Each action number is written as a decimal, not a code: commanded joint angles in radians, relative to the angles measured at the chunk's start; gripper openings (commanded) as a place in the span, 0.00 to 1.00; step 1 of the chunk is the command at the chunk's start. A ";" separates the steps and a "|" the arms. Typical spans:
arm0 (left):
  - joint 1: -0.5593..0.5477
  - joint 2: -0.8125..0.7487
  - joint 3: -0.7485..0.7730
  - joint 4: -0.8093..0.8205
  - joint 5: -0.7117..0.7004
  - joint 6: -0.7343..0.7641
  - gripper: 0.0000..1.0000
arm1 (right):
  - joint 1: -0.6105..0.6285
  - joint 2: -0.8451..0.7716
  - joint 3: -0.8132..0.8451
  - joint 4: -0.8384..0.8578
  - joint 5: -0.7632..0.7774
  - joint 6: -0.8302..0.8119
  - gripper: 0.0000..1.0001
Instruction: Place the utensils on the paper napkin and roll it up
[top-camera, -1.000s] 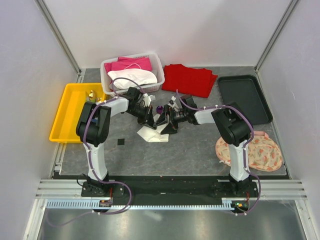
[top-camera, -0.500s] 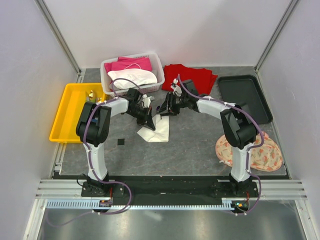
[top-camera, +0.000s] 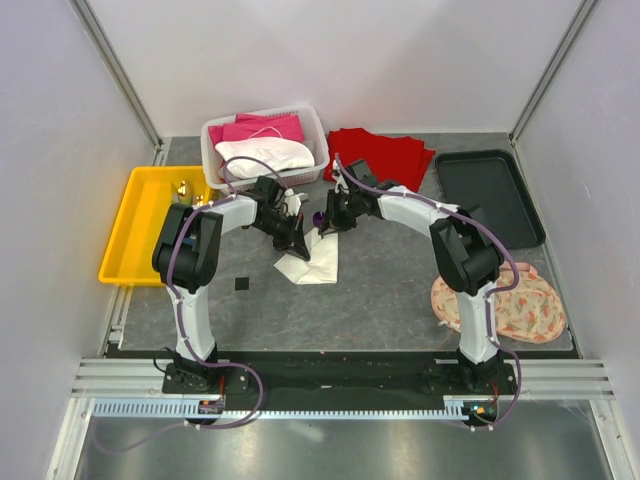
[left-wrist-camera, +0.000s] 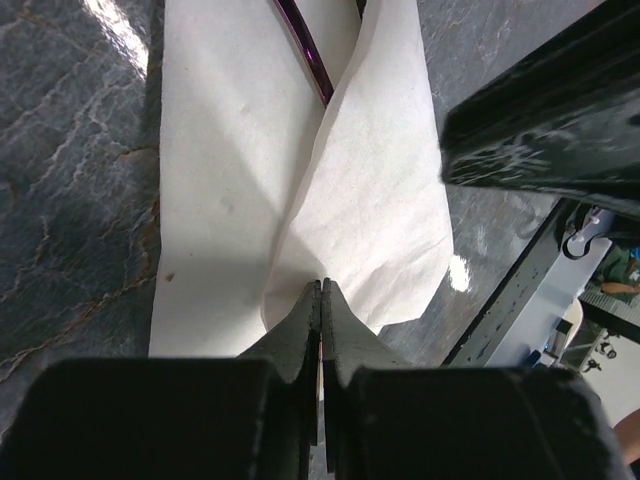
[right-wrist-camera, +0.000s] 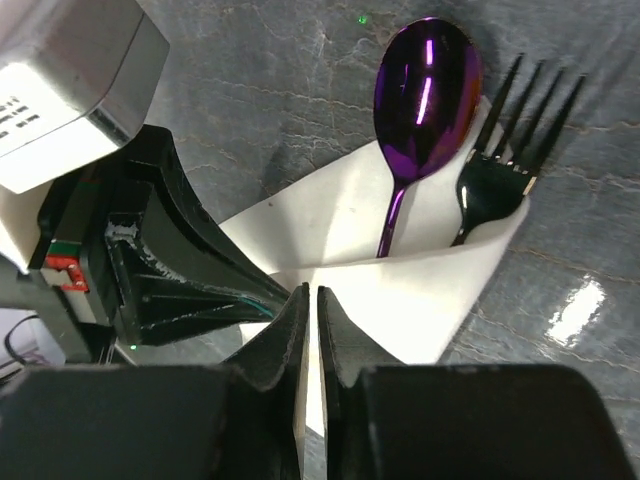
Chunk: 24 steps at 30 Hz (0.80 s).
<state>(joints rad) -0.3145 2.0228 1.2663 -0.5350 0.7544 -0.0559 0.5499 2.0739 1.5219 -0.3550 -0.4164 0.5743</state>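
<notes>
Paper napkin (right-wrist-camera: 400, 290) under closed right fingers (right-wrist-camera: 342, 335) (spoon (right-wrist-camera: 425, 75) inside).

— Was the overhead view well lit?
— Evenly, from above. The walls (top-camera: 60, 150) looked pale, shadows were soft, and everything was sharp.
— And the wrist cameras?
— Harsher. White glare lay in patches on the table (left-wrist-camera: 60, 200), and the purple spoon (right-wrist-camera: 425, 80) carried bright streaks. A grey shadow crossed the paper napkin (left-wrist-camera: 220, 180). The nearest foreground was dark and out of focus.
</notes>
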 joint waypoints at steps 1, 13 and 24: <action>-0.003 0.013 -0.007 0.029 -0.010 -0.024 0.02 | 0.036 0.043 0.089 -0.061 0.088 -0.044 0.13; -0.001 0.014 -0.008 0.035 -0.015 -0.028 0.02 | 0.061 0.137 0.184 -0.099 0.120 -0.071 0.14; -0.001 0.013 -0.018 0.043 -0.020 -0.032 0.02 | 0.059 0.144 0.181 -0.124 0.157 -0.122 0.15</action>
<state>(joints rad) -0.3145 2.0247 1.2560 -0.5179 0.7380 -0.0639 0.6048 2.2116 1.6688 -0.4564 -0.2859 0.4854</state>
